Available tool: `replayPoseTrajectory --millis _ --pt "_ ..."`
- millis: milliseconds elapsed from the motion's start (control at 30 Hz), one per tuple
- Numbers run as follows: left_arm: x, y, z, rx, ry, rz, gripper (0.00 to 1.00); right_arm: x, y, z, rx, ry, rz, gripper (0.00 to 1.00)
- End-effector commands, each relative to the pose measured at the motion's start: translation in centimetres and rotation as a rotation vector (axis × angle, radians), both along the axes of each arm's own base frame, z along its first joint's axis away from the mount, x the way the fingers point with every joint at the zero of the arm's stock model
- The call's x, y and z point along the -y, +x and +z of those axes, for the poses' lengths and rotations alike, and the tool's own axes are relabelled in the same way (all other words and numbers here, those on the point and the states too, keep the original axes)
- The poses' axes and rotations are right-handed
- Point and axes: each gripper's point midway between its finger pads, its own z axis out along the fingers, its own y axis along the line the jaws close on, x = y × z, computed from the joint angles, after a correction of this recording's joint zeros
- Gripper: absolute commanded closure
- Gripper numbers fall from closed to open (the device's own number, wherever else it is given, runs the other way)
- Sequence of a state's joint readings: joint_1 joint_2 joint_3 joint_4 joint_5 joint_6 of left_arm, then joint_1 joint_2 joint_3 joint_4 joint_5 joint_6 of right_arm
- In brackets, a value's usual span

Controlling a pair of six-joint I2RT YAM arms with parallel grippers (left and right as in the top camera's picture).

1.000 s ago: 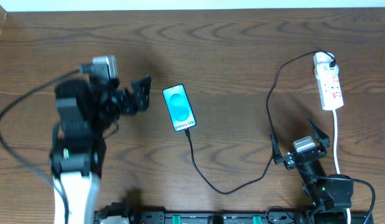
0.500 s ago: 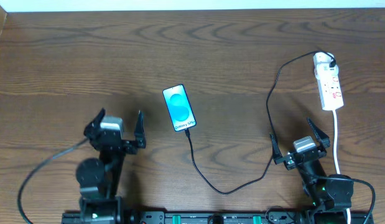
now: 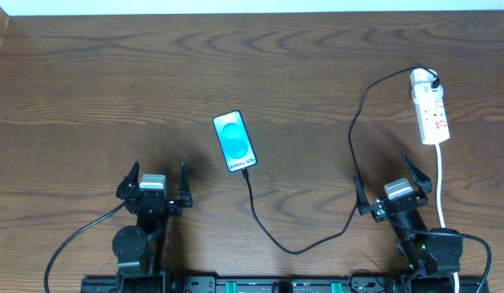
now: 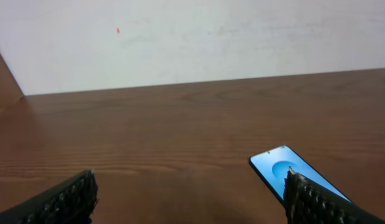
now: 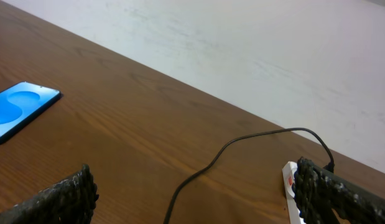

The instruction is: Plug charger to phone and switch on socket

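Observation:
The phone (image 3: 235,141) lies face up at mid-table, blue screen lit. The black charger cable (image 3: 300,244) runs from the phone's near end in a loop to its black plug (image 3: 431,80) in the far end of the white power strip (image 3: 429,116) at the right. My left gripper (image 3: 153,182) is open and empty, well above the table at the near left, short of the phone (image 4: 285,174). My right gripper (image 3: 393,185) is open and empty at the near right, with the cable (image 5: 217,158) ahead and the strip (image 5: 290,186) beside its right finger.
The power strip's white cord (image 3: 440,183) runs down the right side past my right arm. A pale wall (image 4: 192,37) stands behind the table's far edge. A black rail (image 3: 268,285) lines the near edge.
My left arm has pulled back from beside the phone and come down partway at the near left edge, gripper open. The right arm, phone and cable have not moved.

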State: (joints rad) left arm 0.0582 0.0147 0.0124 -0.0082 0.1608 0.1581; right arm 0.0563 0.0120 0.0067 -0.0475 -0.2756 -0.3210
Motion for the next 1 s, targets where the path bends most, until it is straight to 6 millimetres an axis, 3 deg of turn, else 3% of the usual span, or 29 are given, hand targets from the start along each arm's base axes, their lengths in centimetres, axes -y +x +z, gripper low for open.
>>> replayPoseTrajectory --millis 0,967 --pt "0.02 -0.16 -1.28 -0.043 0.003 -0.002 0.05 -0.05 -0.06 -0.02 -0.005 0.017 0.004 0.01" --pt "0.02 -0.10 -1.76 -0.064 0.002 -0.002 0.05 -0.05 -0.06 -0.02 -0.005 0.017 0.004 0.01"
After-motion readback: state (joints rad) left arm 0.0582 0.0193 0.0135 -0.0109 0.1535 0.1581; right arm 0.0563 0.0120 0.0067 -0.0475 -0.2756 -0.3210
